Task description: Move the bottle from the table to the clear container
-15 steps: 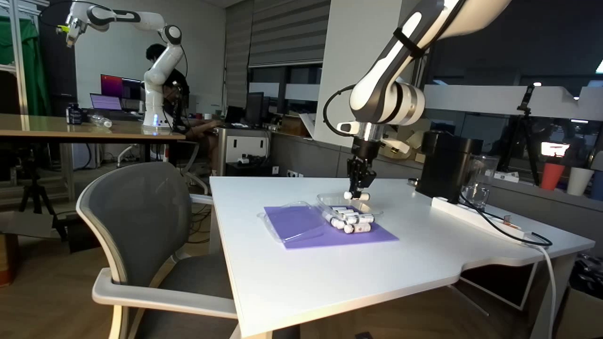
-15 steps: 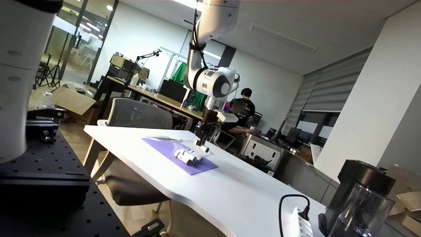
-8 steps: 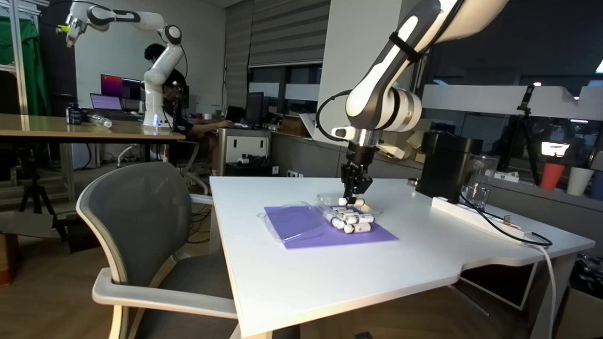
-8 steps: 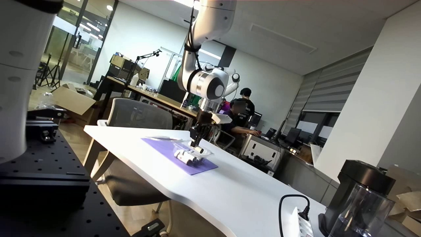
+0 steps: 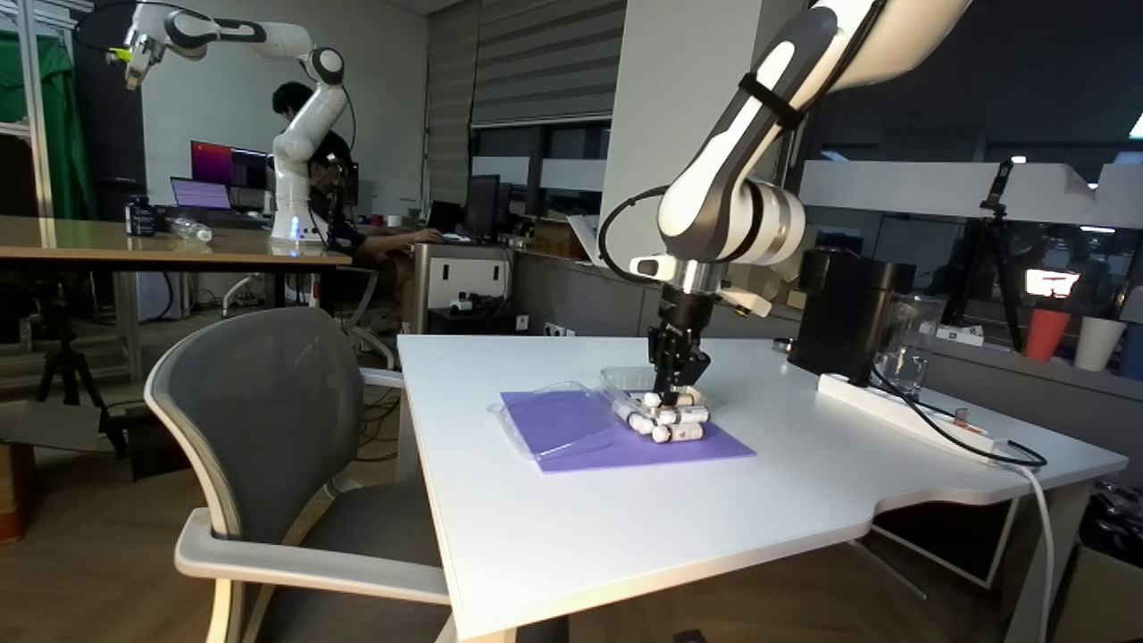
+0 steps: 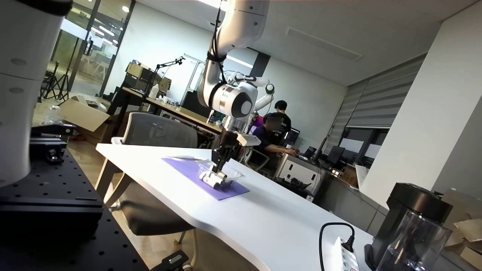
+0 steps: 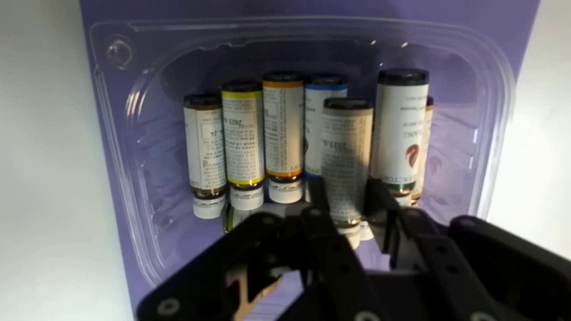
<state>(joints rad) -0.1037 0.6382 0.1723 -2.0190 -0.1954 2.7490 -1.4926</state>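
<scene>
Lowered since half a second ago, the bottle is low over the other bottles in the clear container: slim, with pale printed label, dark base and white cap, pinched by the gripper.

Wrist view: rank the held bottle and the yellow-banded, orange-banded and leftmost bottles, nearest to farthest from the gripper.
1. Held bottle, between the sides of the gripper.
2. Orange-banded bottle, left of it, in the clear container.
3. Yellow-banded bottle, next one left.
4. Leftmost bottle, at the row's left end.
</scene>
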